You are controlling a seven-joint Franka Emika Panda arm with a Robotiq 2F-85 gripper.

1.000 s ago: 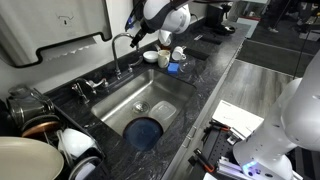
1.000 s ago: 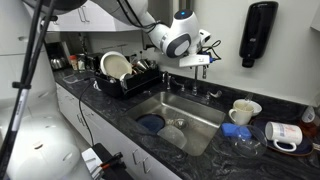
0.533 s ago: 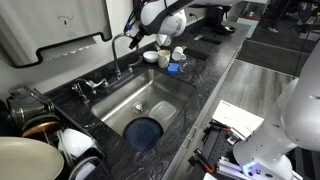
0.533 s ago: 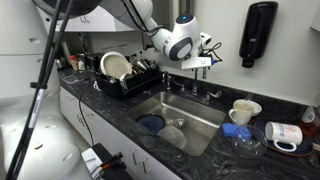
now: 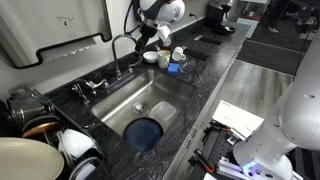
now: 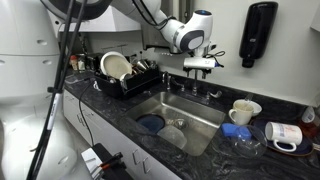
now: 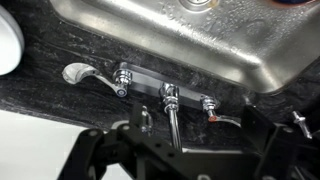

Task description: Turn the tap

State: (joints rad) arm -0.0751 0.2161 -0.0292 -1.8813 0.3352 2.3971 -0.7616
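Observation:
The tap (image 5: 118,52) is a thin chrome gooseneck behind the steel sink (image 5: 160,108). In the wrist view its stem (image 7: 172,118) rises from the base between two short lever handles (image 7: 84,73) (image 7: 229,119). My gripper (image 5: 150,36) hovers at the spout's arch, above the sink's back edge. In the wrist view its dark fingers (image 7: 180,152) stand wide apart, open, with the tap's stem running up between them. I cannot tell if a finger touches it. In an exterior view the gripper (image 6: 200,66) hides at most the top of the tap.
A blue plate (image 5: 146,131) lies in the sink. Cups and a white bowl (image 5: 166,58) stand on the dark counter near the tap. A dish rack with plates (image 6: 124,76) sits beside the sink. A black soap dispenser (image 6: 258,34) hangs on the wall.
The arm's wrist has come down and shifted a little along the back wall. The gripper stays at the tap's arch. The tap's spout shows no clear turn.

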